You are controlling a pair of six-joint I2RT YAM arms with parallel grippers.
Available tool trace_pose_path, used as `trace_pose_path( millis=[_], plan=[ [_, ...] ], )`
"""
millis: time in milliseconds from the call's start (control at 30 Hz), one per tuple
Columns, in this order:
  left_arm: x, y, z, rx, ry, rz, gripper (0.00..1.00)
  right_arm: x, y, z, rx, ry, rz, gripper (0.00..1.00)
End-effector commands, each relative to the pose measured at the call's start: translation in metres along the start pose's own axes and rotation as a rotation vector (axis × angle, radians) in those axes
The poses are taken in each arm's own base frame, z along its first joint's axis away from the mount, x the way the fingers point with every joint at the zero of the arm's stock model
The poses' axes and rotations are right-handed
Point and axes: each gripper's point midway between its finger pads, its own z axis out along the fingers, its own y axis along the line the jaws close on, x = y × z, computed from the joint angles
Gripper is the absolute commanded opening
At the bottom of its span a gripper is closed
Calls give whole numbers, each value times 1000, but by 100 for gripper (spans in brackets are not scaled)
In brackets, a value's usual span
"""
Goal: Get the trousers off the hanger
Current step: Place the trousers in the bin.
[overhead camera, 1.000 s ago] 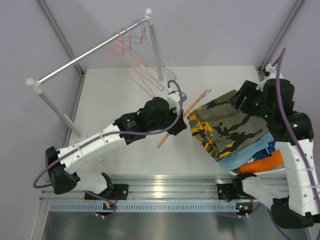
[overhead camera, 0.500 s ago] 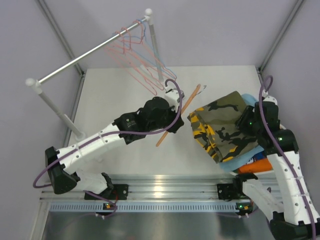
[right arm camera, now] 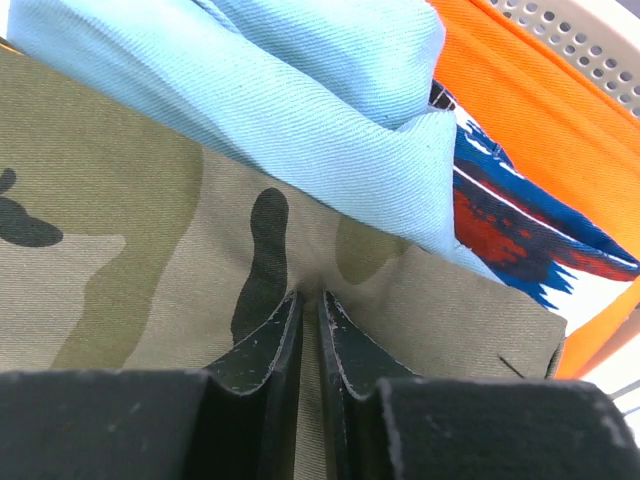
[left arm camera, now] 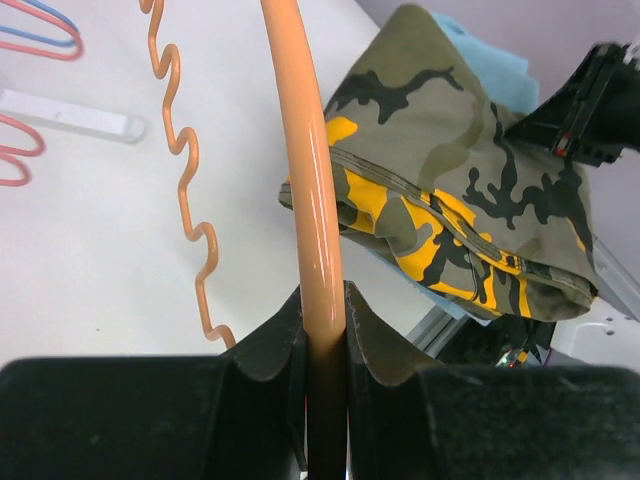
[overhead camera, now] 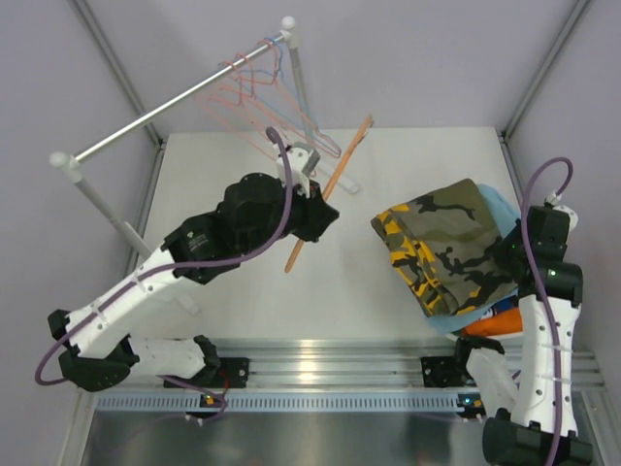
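My left gripper (left arm camera: 325,310) is shut on the straight bar of an orange hanger (left arm camera: 305,150), whose wavy wire hangs free to the left. In the top view the hanger (overhead camera: 344,165) slants above the table, held by the left gripper (overhead camera: 320,209) and apart from the trousers. The camouflage trousers (overhead camera: 446,243) lie on top of a pile at the right. My right gripper (right arm camera: 311,300) is shut on a fold of the camouflage cloth (right arm camera: 120,250) at the pile's right edge (overhead camera: 512,257). Light blue (right arm camera: 330,90), blue-and-white patterned (right arm camera: 520,240) and orange trousers (right arm camera: 540,110) lie underneath.
A clothes rail (overhead camera: 165,112) on two white posts stands at the back left, with several thin wire hangers (overhead camera: 267,87) at its far end. A perforated white basket rim (right arm camera: 590,40) shows beyond the pile. An aluminium rail (overhead camera: 320,354) runs along the near edge.
The left arm has carried the orange hanger up and back-left, away from the trousers. The right gripper came down to the pile's right edge and closed on the camouflage cloth.
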Motion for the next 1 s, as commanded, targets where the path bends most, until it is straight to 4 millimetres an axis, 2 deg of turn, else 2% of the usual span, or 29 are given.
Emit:
trace_pose_path(
  millis=[0, 133, 167, 233, 267, 333, 367, 433, 467, 633, 767, 833, 867, 967],
  plan=[
    [-44, 1, -41, -18, -131, -25, 0, 4, -19, 2, 78, 25, -36, 11],
    [-63, 2, -79, -16, -186, -58, 0, 6, -18, 9, 69, 17, -18, 9],
    [-65, 6, -95, -21, -199, -79, 0, 5, -17, 10, 63, 8, -14, 9],
    [-64, 9, -111, -22, -212, -97, 0, 4, -17, 10, 65, -3, -14, 9],
    [-66, 9, -127, -1, -231, -118, 0, 2, -18, 10, 67, -10, -18, 9],
    [-58, 7, -140, 33, -214, -127, 0, -1, -20, 9, 79, -23, -24, 9],
    [-59, 7, -155, 51, -235, -154, 0, -2, -20, 9, 80, -26, -26, 9],
    [-50, 10, -167, 57, -226, -172, 0, -4, -18, 10, 73, -39, -26, 9],
    [-51, 17, -184, 48, -258, -207, 0, -5, -19, 10, 75, -44, -22, 9],
    [-30, 54, -227, -77, -282, -318, 0, -4, -13, 9, 40, -50, -8, 8],
    [-10, 80, -237, -205, -255, -368, 0, -2, -12, 8, 28, -54, 0, 7],
    [-7, 96, -241, -293, -264, -384, 0, -1, -10, 8, 18, -51, 4, 7],
    [3, 105, -242, -353, -236, -404, 0, -2, -9, 8, 14, -55, 6, 7],
    [5, 126, -247, -481, -267, -439, 0, -4, -8, 7, 8, -62, 9, 7]
  ],
)
